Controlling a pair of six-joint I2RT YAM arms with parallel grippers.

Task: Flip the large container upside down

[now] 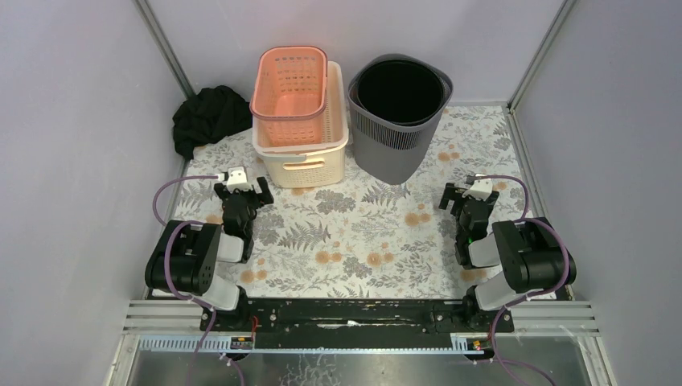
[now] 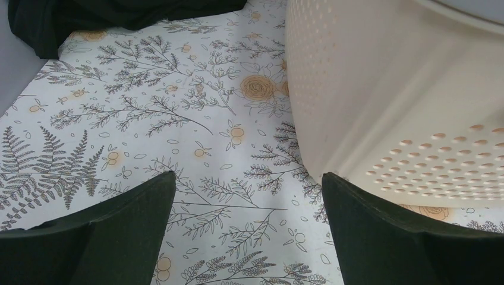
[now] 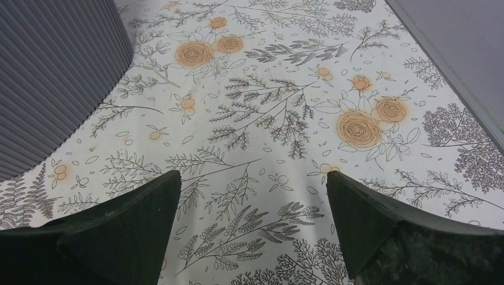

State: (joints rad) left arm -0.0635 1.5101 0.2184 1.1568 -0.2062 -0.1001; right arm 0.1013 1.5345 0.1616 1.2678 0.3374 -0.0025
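Both my arms are low at the near side of the table [image 1: 362, 233], one on each flank of the flowered cover. My left gripper [image 1: 241, 188] sits over the cover with its jaws spread wide and nothing between them; in the left wrist view the two dark fingers [image 2: 119, 225] frame bare fern print. Just ahead and to the right of them is the rounded corner of the cream basket [image 2: 386, 89], close but not touching. My right gripper [image 1: 468, 195] is the same story, jaws wide apart and empty, with only printed roses between its fingers [image 3: 119, 231].

The grey bin [image 1: 394, 145] stands upright at the back of the table, right of centre, with its dark mouth facing up. Its ribbed wall [image 3: 53, 77] fills the upper left of my right wrist view, ahead and to the left of those fingers, well clear of them.

Just beside the bin on its left is the cream basket [image 1: 301, 165], with a pink basket [image 1: 285, 119] nested in it and tilted back. I cannot tell whether bin and basket touch. A black cloth [image 1: 209, 117] is bunched in the far left corner.
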